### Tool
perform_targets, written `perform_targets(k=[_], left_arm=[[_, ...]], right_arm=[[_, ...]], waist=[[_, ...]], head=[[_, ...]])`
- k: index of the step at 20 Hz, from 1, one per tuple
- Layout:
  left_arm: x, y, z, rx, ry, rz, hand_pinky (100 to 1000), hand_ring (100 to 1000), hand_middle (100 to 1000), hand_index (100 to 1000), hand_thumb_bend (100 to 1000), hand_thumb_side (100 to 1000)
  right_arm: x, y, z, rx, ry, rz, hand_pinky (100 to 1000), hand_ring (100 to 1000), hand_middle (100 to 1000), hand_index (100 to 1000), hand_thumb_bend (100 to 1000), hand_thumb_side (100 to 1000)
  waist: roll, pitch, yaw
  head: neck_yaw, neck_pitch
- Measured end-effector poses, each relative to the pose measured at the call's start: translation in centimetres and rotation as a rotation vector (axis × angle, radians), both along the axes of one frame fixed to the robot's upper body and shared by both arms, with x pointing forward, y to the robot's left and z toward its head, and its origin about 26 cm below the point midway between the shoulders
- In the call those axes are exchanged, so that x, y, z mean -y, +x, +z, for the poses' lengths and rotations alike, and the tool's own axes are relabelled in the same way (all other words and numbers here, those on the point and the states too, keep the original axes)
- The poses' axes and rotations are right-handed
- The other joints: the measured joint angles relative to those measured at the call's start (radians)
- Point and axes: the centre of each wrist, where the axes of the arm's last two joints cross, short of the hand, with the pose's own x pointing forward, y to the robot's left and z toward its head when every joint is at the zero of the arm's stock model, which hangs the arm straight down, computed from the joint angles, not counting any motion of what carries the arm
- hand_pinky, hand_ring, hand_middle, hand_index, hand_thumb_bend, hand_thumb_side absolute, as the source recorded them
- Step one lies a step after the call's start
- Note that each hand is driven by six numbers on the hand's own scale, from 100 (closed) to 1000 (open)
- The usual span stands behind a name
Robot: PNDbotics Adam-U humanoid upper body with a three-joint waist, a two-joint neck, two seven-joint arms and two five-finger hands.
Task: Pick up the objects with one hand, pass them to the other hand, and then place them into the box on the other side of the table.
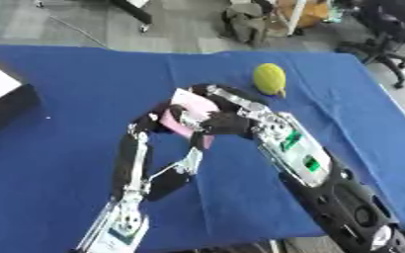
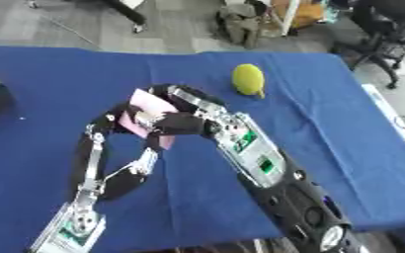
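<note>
Nearest, came in over the bottom edge as two forearms, thin and silver-black from the lower left, bulkier with green patches from the lower right. Met above the middle of the blue table (image 1: 59, 163), with the left hand (image 1: 164, 120) and the right hand (image 1: 230, 121) drawn together on one pink object (image 1: 195, 105). Held that pink object clear of the cloth, or so judged, between the two palms. Showed right fingers curled over its upper edge and down its right side, and left fingers and thumb hooked round its lower left edge (dark shapes overlapping there, so hard to say which hand bore the load). Left a yellow object (image 1: 270, 79) lying alone on the cloth beyond the right hand, near it but apart, untouched. Kept the box (image 1: 5, 101), dark-walled with a white top, at the far left edge of the table, well apart from both hands. Looked like the handover itself: pickup done, pass in progress, placing not yet begun. Pointed to the box on the left as the goal, so probably a pass from right to left. Called next for the left fingers to close fully round the pink object before any opening of the right ones, then for the right hand to draw back clear. Called after that for a long carry leftward across the cloth to above the box, and only there a release. Risked a drop onto the table if let go too early.
</note>
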Motion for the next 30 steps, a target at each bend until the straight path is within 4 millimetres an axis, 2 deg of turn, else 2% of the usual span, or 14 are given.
perform_targets(k=[4, 7, 11, 14, 20, 24, 30], left_arm=[[0.28, -0.11, -0.03, -0.005, -0.013, 0.012, 536, 430, 310, 617, 100, 549], [0.35, -0.15, -0.07, -0.005, -0.018, 0.018, 526, 420, 300, 606, 100, 547], [0.45, -0.13, 0.19, 0.001, -0.036, 0.021, 530, 420, 298, 601, 100, 543], [0.51, -0.15, 0.29, 0.005, -0.047, 0.022, 531, 420, 296, 598, 100, 543], [0.71, -0.20, 0.59, 0.014, -0.068, 0.022, 534, 421, 296, 594, 100, 541], [0.75, -0.18, 0.67, 0.019, -0.071, 0.021, 536, 423, 297, 594, 100, 539], [0.80, -0.12, 0.81, 0.031, -0.065, 0.021, 539, 425, 298, 594, 100, 534]], right_arm=[[0.07, 0.02, 0.03, -0.003, 0.007, 0.013, 374, 495, 475, 704, 100, 290], [0.10, 0.03, 0.03, -0.005, 0.010, 0.031, 421, 528, 512, 743, 100, 463], [0.16, 0.02, 0.00, -0.001, 0.009, 0.071, 489, 596, 594, 824, 100, 647], [0.37, 0.06, 0.03, 0.010, 0.005, 0.107, 530, 643, 652, 879, 100, 672], [0.79, 0.13, 0.04, 0.039, 0.026, 0.149, 612, 735, 768, 964, 100, 848], [0.83, 0.11, -0.04, 0.046, 0.046, 0.147, 706, 818, 839, 1000, 100, 899], [0.78, 0.09, -0.05, 0.036, 0.095, 0.114, 742, 855, 866, 1000, 100, 918]], waist=[[0.000, 0.000, 0.000], [0.000, 0.000, 0.000], [0.000, 0.000, -0.001], [0.000, 0.000, -0.001], [0.000, 0.000, -0.003], [0.000, 0.000, -0.004], [0.001, 0.000, -0.005]], head=[[0.000, 0.000], [0.001, 0.000], [0.001, 0.000], [0.001, 0.000], [0.001, 0.000], [0.001, 0.000], [0.001, 0.000]])
